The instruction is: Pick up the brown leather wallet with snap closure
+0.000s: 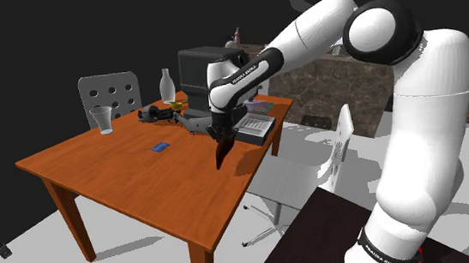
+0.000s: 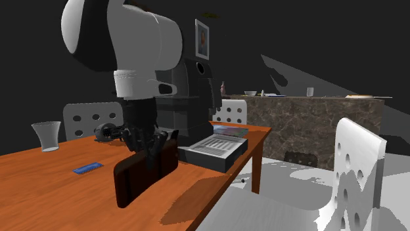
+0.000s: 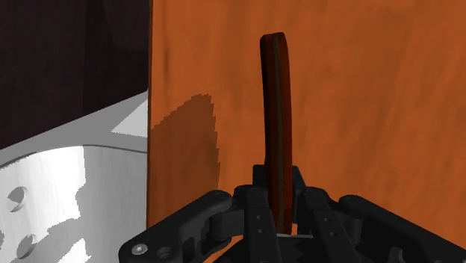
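A dark brown wallet (image 1: pixel 222 156) hangs from my black gripper (image 1: pixel 222 139), a little above the orange wooden table (image 1: pixel 125 182) near its edge on the shoulder view's right. The fingers are shut on its upper end. In the second exterior view the wallet (image 2: pixel 141 174) slants down from the gripper (image 2: pixel 155 148) and casts a shadow on the tabletop. Seen along the gripper (image 3: pixel 280 211), the wallet (image 3: pixel 275 104) is edge-on, a thin dark strip clasped between both fingers, and its shadow lies apart from it on the wood.
On the table stand a clear glass (image 1: pixel 101 120), a white bottle (image 1: pixel 166 85), a black machine (image 1: pixel 197 72), a grey tray-like device (image 1: pixel 256 126), a dark tangled object (image 1: pixel 157 113) and a small blue card (image 1: pixel 160 147). White chairs (image 1: pixel 333 153) flank the table.
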You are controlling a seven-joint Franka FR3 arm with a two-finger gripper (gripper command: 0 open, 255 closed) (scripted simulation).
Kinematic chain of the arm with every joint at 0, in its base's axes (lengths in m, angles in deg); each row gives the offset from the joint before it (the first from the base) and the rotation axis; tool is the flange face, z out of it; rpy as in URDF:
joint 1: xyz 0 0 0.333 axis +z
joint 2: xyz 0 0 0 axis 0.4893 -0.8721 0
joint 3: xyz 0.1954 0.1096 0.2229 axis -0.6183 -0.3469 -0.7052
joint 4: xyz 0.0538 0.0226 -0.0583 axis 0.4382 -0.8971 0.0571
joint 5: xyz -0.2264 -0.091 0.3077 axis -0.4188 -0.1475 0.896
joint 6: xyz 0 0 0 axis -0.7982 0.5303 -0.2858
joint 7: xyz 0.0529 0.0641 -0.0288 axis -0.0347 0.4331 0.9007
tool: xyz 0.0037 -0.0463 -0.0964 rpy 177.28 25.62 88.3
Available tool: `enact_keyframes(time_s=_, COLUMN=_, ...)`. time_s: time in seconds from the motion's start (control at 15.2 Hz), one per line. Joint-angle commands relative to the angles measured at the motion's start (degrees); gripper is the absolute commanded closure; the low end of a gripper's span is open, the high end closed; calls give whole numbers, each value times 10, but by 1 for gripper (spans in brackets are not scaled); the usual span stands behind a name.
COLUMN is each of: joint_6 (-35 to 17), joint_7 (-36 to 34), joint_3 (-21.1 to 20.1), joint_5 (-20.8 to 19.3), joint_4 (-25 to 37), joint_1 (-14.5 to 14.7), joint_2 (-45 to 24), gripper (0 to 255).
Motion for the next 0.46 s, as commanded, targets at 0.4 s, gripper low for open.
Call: enact_keyframes(time_s=0.4, joint_6=39, joint_7=9, joint_3=-3, joint_5=10, joint_4=16, joint_1=-2, joint_2=24, gripper=255)
